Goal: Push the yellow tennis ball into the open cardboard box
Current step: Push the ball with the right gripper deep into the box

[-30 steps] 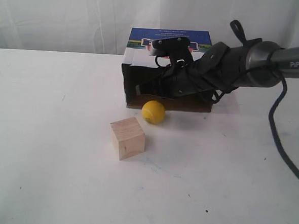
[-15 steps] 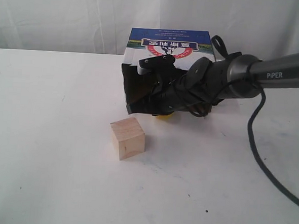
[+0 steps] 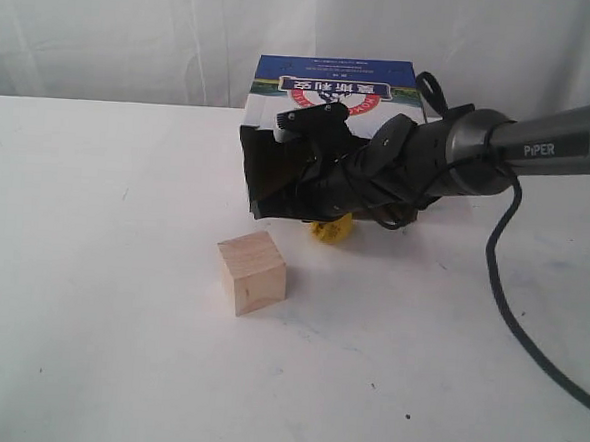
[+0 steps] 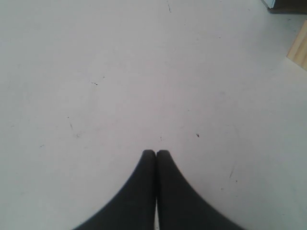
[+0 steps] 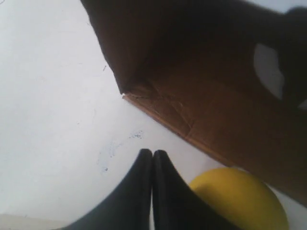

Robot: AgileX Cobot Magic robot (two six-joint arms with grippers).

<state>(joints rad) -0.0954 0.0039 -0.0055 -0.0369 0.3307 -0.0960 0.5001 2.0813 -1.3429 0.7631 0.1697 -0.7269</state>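
Observation:
The yellow tennis ball lies on the white table just in front of the open cardboard box, mostly hidden under my right arm. In the right wrist view the ball sits right beside my right gripper, touching one finger's side. That gripper is shut and empty, low on the table at the box's front lip, whose brown inside looks dark. My left gripper is shut over bare table, away from both and out of the exterior view.
A pale wooden cube stands on the table in front of the box, a little left of the ball; its edge shows in the left wrist view. White curtains hang behind the table. The right arm's black cable trails over the table's right side.
My right arm came down across the box mouth to table height and now covers most of the ball. The ball has shifted slightly right, closer to the box opening.

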